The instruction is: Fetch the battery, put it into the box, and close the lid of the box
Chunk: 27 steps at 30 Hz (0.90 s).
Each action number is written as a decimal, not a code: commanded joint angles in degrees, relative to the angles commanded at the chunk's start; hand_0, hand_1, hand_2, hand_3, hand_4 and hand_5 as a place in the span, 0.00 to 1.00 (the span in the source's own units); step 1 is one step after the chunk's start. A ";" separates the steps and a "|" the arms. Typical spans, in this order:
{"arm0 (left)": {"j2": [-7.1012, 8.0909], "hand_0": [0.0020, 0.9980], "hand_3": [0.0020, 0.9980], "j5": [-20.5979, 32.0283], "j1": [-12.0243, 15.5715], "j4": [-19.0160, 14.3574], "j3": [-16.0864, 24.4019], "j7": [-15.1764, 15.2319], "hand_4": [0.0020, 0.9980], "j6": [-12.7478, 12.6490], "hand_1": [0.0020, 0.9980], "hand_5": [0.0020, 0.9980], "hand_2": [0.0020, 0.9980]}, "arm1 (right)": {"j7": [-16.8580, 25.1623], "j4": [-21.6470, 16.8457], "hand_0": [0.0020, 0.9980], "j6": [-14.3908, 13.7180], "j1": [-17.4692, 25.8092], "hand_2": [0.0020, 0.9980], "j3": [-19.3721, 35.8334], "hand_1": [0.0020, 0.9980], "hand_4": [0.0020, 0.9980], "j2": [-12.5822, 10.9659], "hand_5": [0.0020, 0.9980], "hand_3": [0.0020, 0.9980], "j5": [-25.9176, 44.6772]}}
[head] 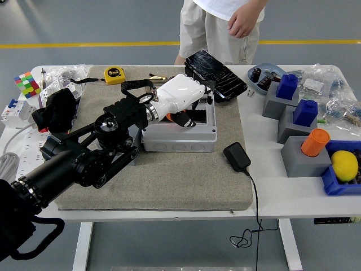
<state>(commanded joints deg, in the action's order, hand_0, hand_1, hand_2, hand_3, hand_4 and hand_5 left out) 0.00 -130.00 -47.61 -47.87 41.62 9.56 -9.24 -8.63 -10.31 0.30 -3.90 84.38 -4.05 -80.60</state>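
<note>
The grey box stands on the felt mat at mid table. Its dark lid is open and leans back behind it. My left hand, white with a black arm, hovers low over the box's open top. A small part of the orange battery shows under the hand, inside the box's rim. The hand hides the rest of it, so I cannot see whether it is held or lies in the box. My right arm is out of view.
A person stands at the far edge behind the lid, one hand hanging free. A black charger and its cable lie right of the box. Grey blocks with blue and orange parts stand at right. A tape measure and clutter lie at left.
</note>
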 joint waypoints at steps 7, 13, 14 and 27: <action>0.00 0.68 0.88 0.00 0.71 -1.47 0.44 0.99 1.00 -0.44 0.82 0.13 0.87 | -0.02 0.00 0.64 -0.01 0.18 0.67 0.20 0.64 0.98 0.11 0.46 0.56 -0.14; 0.00 0.52 0.77 1.39 2.03 -5.38 1.52 1.64 1.00 -1.03 0.68 0.17 0.71 | 0.12 0.00 0.65 -0.04 0.10 0.67 0.10 0.64 0.98 0.16 0.46 0.56 0.09; 0.00 0.52 0.77 2.18 2.55 -6.58 2.01 1.75 1.00 -1.11 0.68 0.17 0.71 | 0.15 0.00 0.65 -0.05 0.11 0.67 0.11 0.64 0.98 0.20 0.46 0.56 0.14; 3.85 0.36 0.57 10.81 10.96 -19.41 10.29 1.59 1.00 0.79 0.52 0.34 0.52 | 0.25 0.00 0.65 -0.11 0.43 0.67 0.59 0.64 0.98 0.34 0.46 0.56 0.10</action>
<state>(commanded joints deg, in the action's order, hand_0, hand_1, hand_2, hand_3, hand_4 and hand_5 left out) 3.85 -119.19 -36.65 -67.28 51.90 11.15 -8.45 -8.38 -10.31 0.19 -3.47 84.97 -3.71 -80.50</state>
